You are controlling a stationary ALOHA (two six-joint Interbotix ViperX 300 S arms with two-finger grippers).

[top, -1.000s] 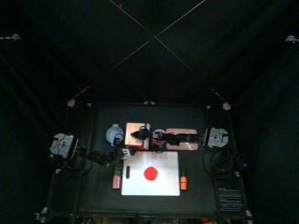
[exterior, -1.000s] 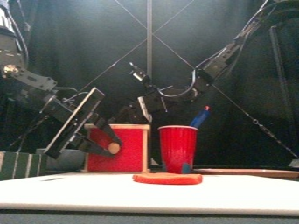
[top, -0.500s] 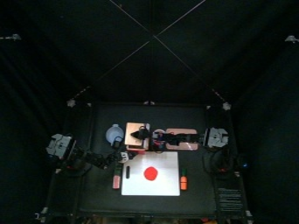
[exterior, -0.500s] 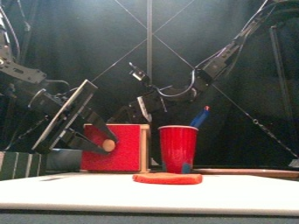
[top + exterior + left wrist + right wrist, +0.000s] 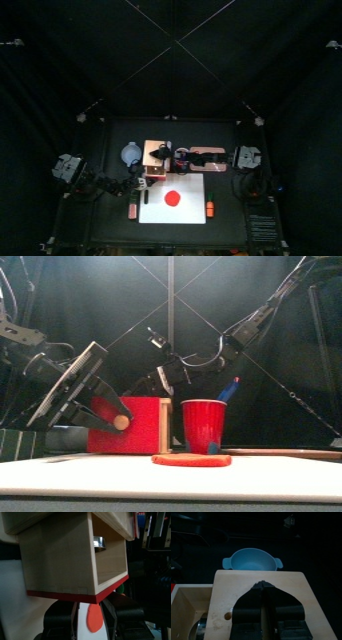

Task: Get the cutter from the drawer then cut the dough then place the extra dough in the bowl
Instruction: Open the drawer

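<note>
Both shut, left claw (image 5: pixel 92 609) on drawer knob (image 5: pixel 94 618), drawer (image 5: pixel 60 557) out, right claw (image 5: pixel 264 587) on box (image 5: pixel 234 587)

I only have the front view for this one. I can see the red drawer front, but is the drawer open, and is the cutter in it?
Observer: Yes. The left wrist view shows the metal cutter lying in the open drawer.
Operator: What is holding the drawer?
Observer: The left gripper, shut on its handle.
Operator: And the right gripper?
Observer: The right gripper is shut and rests on top of the wooden box.
</note>
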